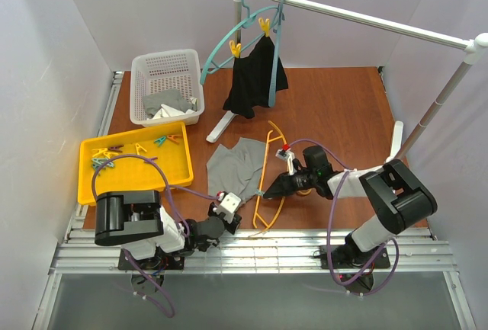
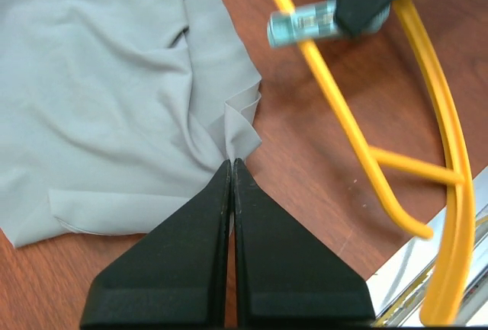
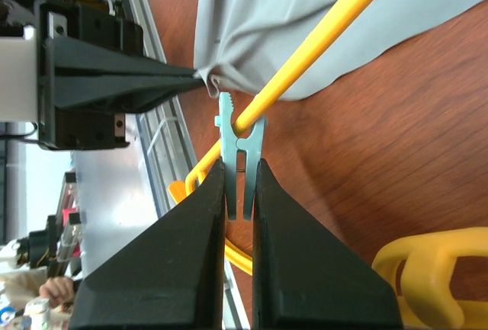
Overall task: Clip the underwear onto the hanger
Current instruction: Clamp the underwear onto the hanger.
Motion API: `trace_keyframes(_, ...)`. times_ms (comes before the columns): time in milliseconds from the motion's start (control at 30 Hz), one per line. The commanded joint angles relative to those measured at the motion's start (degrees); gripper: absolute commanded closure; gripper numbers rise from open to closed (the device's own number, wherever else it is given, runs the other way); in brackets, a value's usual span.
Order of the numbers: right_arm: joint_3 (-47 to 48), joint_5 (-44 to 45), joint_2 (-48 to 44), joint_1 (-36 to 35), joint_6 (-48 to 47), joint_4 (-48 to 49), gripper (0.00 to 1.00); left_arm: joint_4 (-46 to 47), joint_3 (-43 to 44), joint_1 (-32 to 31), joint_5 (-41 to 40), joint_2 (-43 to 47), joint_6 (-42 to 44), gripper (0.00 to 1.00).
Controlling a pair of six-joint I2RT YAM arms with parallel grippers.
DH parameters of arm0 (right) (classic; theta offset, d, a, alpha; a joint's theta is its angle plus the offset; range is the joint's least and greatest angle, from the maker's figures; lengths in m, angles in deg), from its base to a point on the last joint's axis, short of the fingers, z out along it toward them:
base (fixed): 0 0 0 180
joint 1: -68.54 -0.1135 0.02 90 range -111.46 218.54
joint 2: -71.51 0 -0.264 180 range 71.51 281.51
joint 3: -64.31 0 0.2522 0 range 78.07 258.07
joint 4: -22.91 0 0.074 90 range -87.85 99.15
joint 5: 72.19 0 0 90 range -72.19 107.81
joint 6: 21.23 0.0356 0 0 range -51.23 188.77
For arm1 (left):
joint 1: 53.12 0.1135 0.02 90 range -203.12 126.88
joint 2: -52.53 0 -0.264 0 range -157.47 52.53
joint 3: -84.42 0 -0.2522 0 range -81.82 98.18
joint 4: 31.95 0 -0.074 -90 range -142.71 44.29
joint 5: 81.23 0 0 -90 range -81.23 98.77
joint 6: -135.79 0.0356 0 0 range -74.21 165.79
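Observation:
The grey underwear (image 1: 232, 166) lies flat on the brown table, left of the yellow-orange hanger (image 1: 268, 164). My left gripper (image 1: 248, 197) is shut on the underwear's near right corner; its tips (image 2: 231, 164) pinch a bunched fold of the fabric (image 2: 99, 94). My right gripper (image 1: 267, 190) is shut on a light blue clip (image 3: 238, 128), whose toothed mouth straddles the hanger's bar (image 3: 305, 48) just beside the pinched corner (image 3: 210, 80). The clip (image 2: 301, 24) and the hanger (image 2: 347, 128) also show in the left wrist view. The left gripper's black fingers (image 3: 122, 84) reach in from the left in the right wrist view.
A white basket (image 1: 164, 57) with cloth stands at the back left. A yellow tray (image 1: 85, 174) of clips lies in front of it. A white rack (image 1: 358, 17) carries a teal hanger (image 1: 229, 40) with a black garment (image 1: 255, 78) and a grey-blue hanger (image 1: 276, 48). Metal rails (image 1: 252, 250) line the near edge.

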Motion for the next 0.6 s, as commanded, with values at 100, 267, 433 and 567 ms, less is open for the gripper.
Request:
trace_keyframes(100,-1.61,-2.86,2.13,-2.82,2.9,5.08,0.99,6.76,-0.73,-0.26,-0.88,1.08,2.54,1.0)
trace_keyframes(267,-1.79,-3.03,2.92,-5.9,4.5,6.58,0.99,7.82,-0.55,-0.26,0.52,-0.33,3.24,1.0)
trace_keyframes(433,-1.09,-3.03,2.92,-6.78,5.46,8.25,0.99,6.41,-0.29,-0.26,2.72,-0.25,2.01,1.0)
trace_keyframes(567,-0.74,-2.94,3.01,-6.87,5.37,8.43,0.99,6.23,-1.16,-0.26,3.33,0.8,1.05,1.0)
